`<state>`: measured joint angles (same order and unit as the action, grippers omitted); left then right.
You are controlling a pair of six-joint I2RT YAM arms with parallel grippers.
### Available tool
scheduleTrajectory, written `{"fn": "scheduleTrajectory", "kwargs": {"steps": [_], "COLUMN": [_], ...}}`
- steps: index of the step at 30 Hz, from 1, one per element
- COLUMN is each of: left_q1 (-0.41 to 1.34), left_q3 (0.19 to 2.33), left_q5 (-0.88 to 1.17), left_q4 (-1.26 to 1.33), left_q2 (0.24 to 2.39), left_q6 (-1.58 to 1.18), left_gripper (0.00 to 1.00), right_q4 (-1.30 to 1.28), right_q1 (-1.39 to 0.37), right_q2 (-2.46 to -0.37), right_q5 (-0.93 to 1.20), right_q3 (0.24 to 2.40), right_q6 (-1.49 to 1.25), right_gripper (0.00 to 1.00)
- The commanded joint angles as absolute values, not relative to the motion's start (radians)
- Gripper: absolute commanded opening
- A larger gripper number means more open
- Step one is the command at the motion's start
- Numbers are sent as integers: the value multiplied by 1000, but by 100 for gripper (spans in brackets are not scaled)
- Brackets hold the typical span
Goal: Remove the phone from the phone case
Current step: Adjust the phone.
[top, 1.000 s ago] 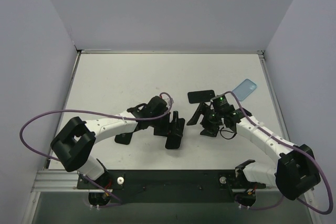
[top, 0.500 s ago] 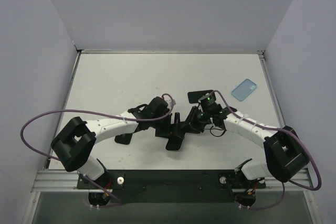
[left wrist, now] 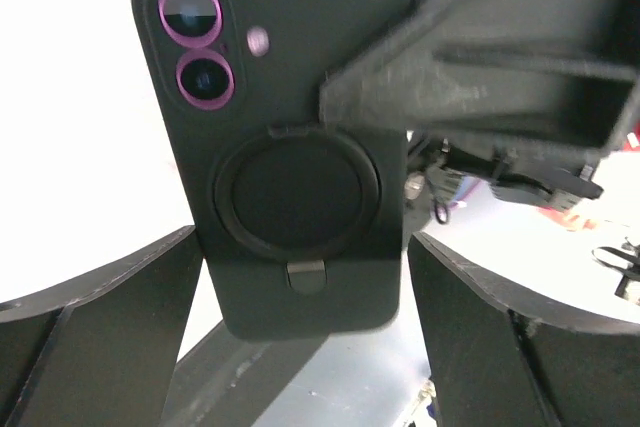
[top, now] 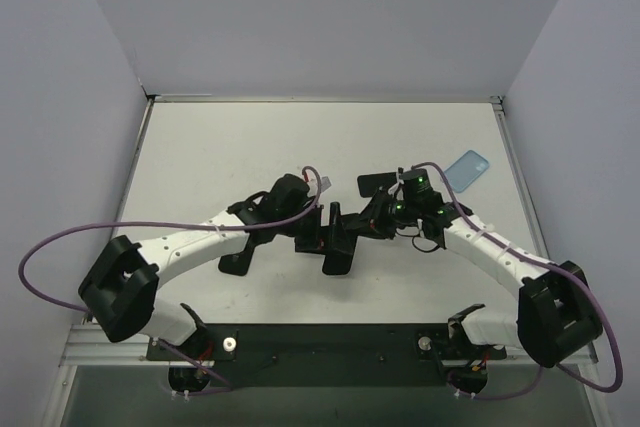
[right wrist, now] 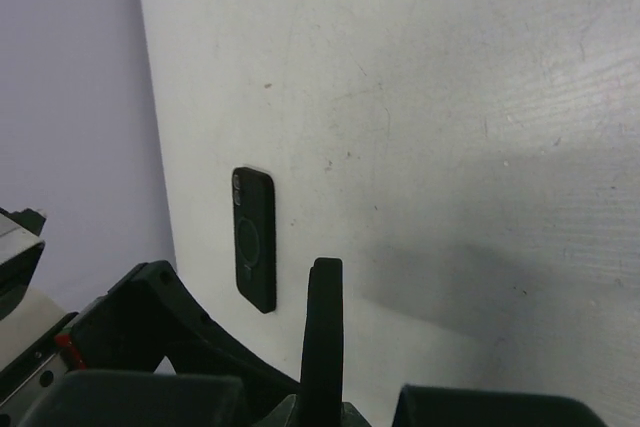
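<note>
The phone, in its black phone case [top: 383,183] with a round ring on the back and purple camera lenses, is held up above the white table by my right gripper. In the left wrist view the phone case [left wrist: 290,97] fills the middle, its lower end showing between my fingertips. My left gripper [top: 337,239] [left wrist: 303,277] stands wide open just short of it, gripping nothing. My right gripper [top: 378,215] [right wrist: 322,277] is shut with the phone case between its fingers. It hovers beside the left gripper, with the phone case [right wrist: 254,237] held above the table.
A light blue case [top: 467,169] lies at the back right of the table [top: 230,147]. Purple walls close in the left, right and back. The two arms' purple cables loop out near the front corners.
My right gripper has shut and swung left toward the left gripper. My left gripper has opened a bit wider and let go of the phone.
</note>
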<state>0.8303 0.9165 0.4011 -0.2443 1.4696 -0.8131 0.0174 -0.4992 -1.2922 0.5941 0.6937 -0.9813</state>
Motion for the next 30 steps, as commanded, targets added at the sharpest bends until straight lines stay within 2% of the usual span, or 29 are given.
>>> {"fn": "scheduleTrajectory", "kwargs": {"steps": [1,6,13,20,30], "left_q1": [813,706,661,649,650], "left_q3": [939,855,764,677,669], "left_q5": [520,639,745,821,838], "left_q4": [-192,-77,121,362,460], "left_q2": [1350,1270,1261,1302,1313], "left_q6": [-845,-910,-1003,-1132,-1178], "left_gripper": [94,93,91,84,70], "right_q4": [147,181,257,295,417], "right_q1": [-416,-362,-357,-359,-437], "right_q2": [-1198,-1158,-1129,-1092,-1089], "right_q5": [747,813,891,969,1028], "right_q3": [675,641,635,647,631], "right_q6": [-940,-919,-922,-910,-956], "right_gripper": [0,0,0,0,0]}}
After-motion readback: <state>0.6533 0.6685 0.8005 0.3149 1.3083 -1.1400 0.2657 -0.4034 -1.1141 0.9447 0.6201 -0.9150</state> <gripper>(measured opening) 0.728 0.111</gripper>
